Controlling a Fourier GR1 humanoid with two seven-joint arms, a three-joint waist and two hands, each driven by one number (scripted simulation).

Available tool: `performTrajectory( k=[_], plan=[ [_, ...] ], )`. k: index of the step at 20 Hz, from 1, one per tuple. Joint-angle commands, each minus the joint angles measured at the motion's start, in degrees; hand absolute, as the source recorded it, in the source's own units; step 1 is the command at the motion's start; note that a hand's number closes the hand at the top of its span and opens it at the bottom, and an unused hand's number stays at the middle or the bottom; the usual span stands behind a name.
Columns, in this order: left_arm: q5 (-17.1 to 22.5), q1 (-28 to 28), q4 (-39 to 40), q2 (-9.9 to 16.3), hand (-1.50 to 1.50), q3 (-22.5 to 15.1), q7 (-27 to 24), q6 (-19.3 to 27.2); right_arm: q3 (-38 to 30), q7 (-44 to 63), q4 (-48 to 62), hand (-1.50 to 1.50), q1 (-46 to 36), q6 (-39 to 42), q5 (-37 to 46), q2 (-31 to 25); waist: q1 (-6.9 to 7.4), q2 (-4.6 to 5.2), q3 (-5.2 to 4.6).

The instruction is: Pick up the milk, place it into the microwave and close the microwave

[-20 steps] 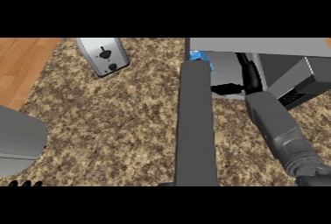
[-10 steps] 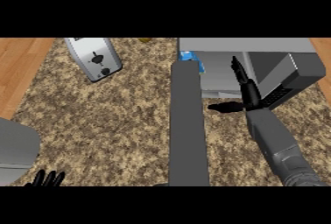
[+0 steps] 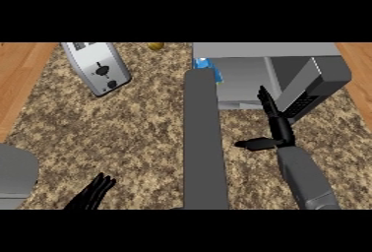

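The microwave (image 3: pixel 265 74) sits at the far right of the speckled counter (image 3: pixel 138 133), its cavity facing the viewer. Its door (image 3: pixel 203 142) is swung fully out, and seen edge-on it reads as a long grey slab running from the microwave's left front corner down to the lower edge of the view. A small patch of blue, the milk (image 3: pixel 204 64), shows at the far end of that door, just at the left side of the cavity's mouth (most of it is hidden behind the door's top edge, so whether it is fully inside cannot be told).

The right hand (image 3: pixel 275 129) is in front of the microwave, right of the door, fingers straight and pointing toward the cavity, thumb stretched out sideways toward the door; it holds nothing. The left hand (image 3: pixel 93 193) shows at the lower left edge, fingers spread and straight, moving in over the counter toward the door.

A silver toaster (image 3: pixel 98 66) lies at the far left of the counter, and a grey rounded object (image 3: pixel 16 174) is at the left edge.
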Motion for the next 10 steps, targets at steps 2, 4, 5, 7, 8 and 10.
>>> performTrajectory(
  k=[2, 4, 5, 7, 8, 10],
  plan=[
    [-4.5, -8.7, 7.4, -0.3, 1.5, -4.0, 4.3, 2.1, 1.3, -1.4, -7.2, -1.5, 7.6, 6.1, -2.0, 0.8, -1.32, -0.12, -0.07],
    [-4.6, -9.1, 4.0, -0.1, 1.5, -3.8, 7.6, 0.8, 1.9, -1.7, -12.4, -1.5, 12.6, 9.0, -2.9, -1.4, -1.03, -0.16, -0.06],
    [-4.6, -13.5, 7.6, -0.3, 1.5, -2.1, 8.5, 1.3, 3.2, -2.0, -14.7, -1.5, 14.3, 7.7, -2.4, 1.1, -1.44, -0.11, -0.09],
    [-4.1, -11.6, 9.4, 0.4, 1.5, -2.3, 6.2, -0.1, 4.1, 0.6, -22.6, -1.5, 19.7, 8.5, -3.6, 1.1, -1.04, -0.23, -0.13],
    [-6.8, -14.4, 13.4, -0.3, 1.5, -4.8, 4.6, 4.1, 4.2, 0.1, -23.9, -1.5, 21.4, 10.9, -3.8, -0.9, -2.0, -0.31, -0.18],
    [-7.4, -17.5, 13.4, -0.3, 1.5, -6.6, 8.2, 4.4, 4.1, 4.2, -30.8, -1.5, 25.5, 12.2, -5.4, -2.0, -1.27, -0.08, -0.12]
  ],
)
